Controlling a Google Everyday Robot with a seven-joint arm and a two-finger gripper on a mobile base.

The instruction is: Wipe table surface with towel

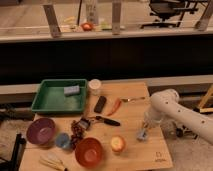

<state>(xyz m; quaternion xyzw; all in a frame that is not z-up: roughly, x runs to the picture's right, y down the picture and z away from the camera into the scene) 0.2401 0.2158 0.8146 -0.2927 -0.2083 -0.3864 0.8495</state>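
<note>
The gripper (145,129) points down at the right side of the tabletop (135,112), its fingers holding a small, crumpled bluish-grey towel (142,135) against the wood. The towel sits right of an apple (117,144), well apart from the green tray (47,106).

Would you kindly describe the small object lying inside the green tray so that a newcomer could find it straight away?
Start at the wooden table and look to its back left corner, where the green tray sits. Inside it, near the back right, lies a small blue-grey block, the only thing in the tray. The white arm's tool is far off, low over the table's right side.
</note>
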